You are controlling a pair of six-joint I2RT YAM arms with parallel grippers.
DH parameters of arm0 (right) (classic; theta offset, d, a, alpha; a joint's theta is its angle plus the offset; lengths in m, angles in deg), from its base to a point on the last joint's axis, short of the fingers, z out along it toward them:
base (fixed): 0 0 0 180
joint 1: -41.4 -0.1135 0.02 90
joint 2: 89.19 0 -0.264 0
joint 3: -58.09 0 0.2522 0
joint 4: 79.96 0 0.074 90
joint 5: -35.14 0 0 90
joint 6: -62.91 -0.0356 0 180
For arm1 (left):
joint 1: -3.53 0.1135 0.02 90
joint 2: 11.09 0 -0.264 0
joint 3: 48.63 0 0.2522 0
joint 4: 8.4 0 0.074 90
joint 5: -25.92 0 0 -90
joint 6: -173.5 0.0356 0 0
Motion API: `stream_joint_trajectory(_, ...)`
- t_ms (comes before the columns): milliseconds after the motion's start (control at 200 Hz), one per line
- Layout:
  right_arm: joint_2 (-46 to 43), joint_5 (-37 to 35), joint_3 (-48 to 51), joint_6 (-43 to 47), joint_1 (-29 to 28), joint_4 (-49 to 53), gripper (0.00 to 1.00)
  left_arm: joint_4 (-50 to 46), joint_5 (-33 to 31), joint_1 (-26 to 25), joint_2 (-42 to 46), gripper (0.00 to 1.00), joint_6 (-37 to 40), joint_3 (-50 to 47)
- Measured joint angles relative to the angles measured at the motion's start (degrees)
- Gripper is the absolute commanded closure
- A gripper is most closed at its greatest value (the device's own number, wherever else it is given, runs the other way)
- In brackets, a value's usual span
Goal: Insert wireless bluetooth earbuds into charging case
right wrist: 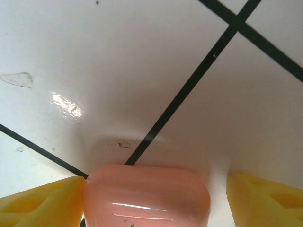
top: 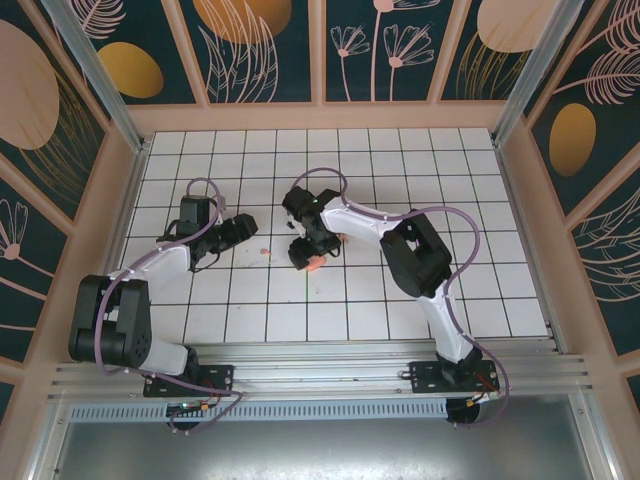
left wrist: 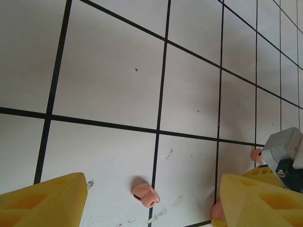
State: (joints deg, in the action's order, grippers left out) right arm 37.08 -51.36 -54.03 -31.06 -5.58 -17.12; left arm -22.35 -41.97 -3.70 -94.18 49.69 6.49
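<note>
We look down on a white tabletop (top: 400, 170) ruled into square tiles by black lines, with raised patterned walls along its far, left and right edges and a metal rail along its near edge. Open tiles stretch from the middle towards the far edge and both far corners.

The right arm (top: 415, 255) reaches in from the near right corner towards the middle of the tabletop. The left arm (top: 150, 265) bends in from the near left corner and ends left of the middle.

The right gripper (right wrist: 154, 182) stands with its yellow fingers wide apart around the charging case (right wrist: 147, 198). The left finger is at the case's side and the right finger stands off with a gap, so nothing is clamped.

The left gripper (left wrist: 154, 183) is also spread wide and holds nothing.

The case sits near the middle of the tabletop, well apart from every edge, over a black grid line. It is salmon pink, smooth, glossy and round-cornered, with a thin seam across its face.

A small pink earbud (left wrist: 145, 195) lies on the tile between the left fingers
</note>
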Motion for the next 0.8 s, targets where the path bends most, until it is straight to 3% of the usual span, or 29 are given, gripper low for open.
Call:
stream_joint_trajectory(340,0.11,0.68,-0.07,-2.69,0.0,0.46,0.38,0.0,0.0,0.11,0.0,0.28,0.26,-0.02)
stream_joint_trajectory(495,-0.81,1.11,1.2,-3.98,0.02,-0.66,0.41,0.02,0.0,0.11,0.48,0.29,0.83,-0.02)
stream_joint_trajectory(801,-12.79,4.74,13.84,-9.27,1.55,-11.19,0.43,7.5,2.54,0.11,10.29,0.37,1.51,-5.11)
